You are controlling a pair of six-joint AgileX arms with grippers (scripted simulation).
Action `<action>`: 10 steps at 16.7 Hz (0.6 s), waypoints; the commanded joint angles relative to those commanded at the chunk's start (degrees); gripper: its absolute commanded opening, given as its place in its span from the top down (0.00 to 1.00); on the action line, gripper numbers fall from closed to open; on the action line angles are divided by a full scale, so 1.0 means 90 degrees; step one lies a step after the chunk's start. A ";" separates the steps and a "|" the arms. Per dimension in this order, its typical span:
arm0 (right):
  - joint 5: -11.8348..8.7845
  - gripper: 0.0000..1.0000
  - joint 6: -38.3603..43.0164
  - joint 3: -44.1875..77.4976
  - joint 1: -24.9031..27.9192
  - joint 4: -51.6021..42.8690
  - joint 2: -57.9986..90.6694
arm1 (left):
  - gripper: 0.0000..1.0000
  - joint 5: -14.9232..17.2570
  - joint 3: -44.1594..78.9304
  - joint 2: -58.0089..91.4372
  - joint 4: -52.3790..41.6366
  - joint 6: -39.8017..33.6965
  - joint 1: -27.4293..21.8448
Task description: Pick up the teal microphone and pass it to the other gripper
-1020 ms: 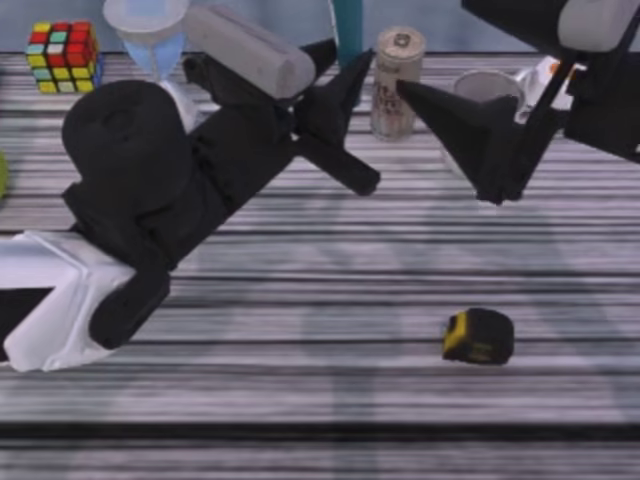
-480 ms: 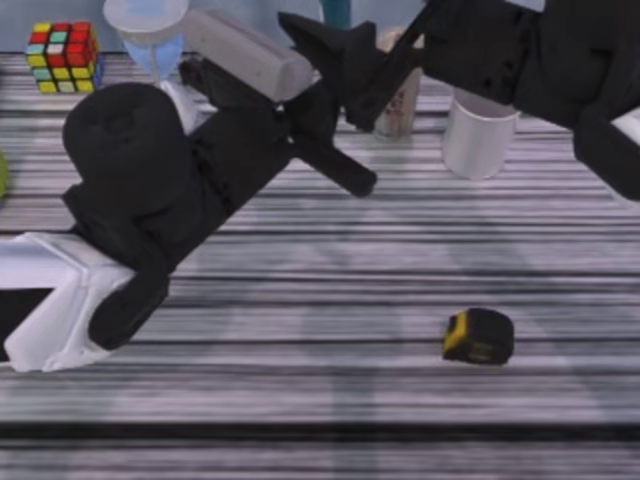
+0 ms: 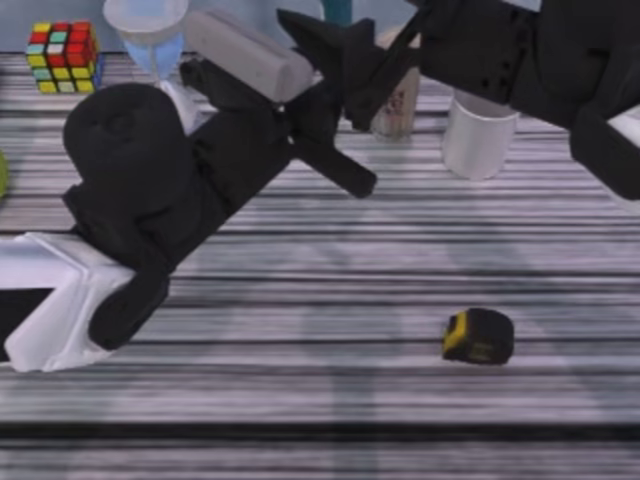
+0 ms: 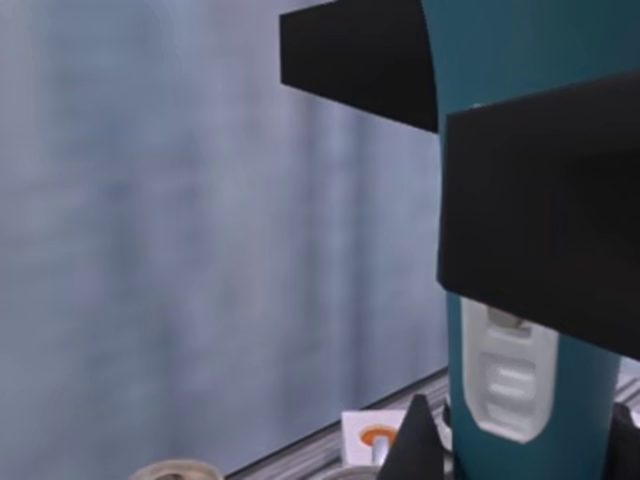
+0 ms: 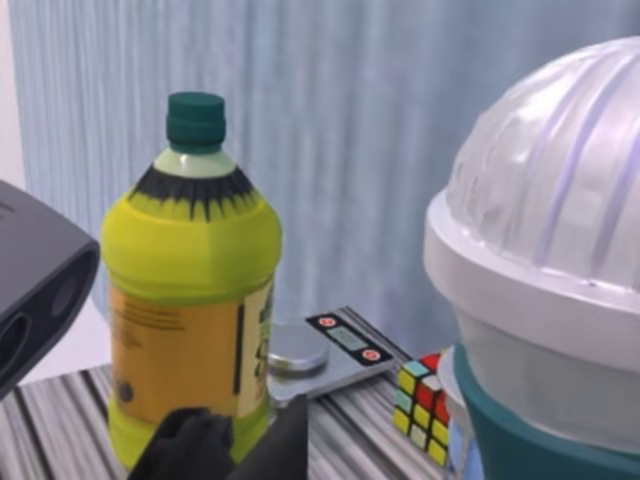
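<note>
The striped table (image 3: 300,400) carries everything, with the clutter pushed to its far edge so the middle is free for the two arms to meet.

My left arm (image 3: 150,190) reaches from the left edge towards the middle of the far edge. My right arm (image 3: 540,60) comes in from the far right corner to meet it there, above the table.

The left gripper (image 4: 450,130) is clamped on the microphone (image 4: 505,50). It grips the teal handle high up and holds it upright in the air, which leaves the lower handle bare for a second grasp. The white switch panel (image 4: 505,380) faces the left wrist camera, below the clamping fingers.

The right gripper (image 3: 335,60) has its jaws spread on either side of that handle. Its two tips show beside the lower handle in the left wrist view, and I cannot tell whether they touch it. In my judgement the handover is at the point of the second grip, and the left should let go only once the right has closed.

A yellow bottle (image 5: 190,300) shows clearly only in the right wrist view. A white cup (image 3: 478,140) and a tan can (image 3: 405,105) stand at the far edge under the right arm. A colour cube (image 3: 62,55) sits at the far left corner. A tape measure (image 3: 478,336) lies towards the near edge, well apart from the arms.
</note>
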 joint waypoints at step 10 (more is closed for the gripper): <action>0.0000 1.00 0.0000 0.0000 0.0000 0.0000 0.0000 | 1.00 0.0000 0.0000 0.0000 0.0000 0.0000 0.0000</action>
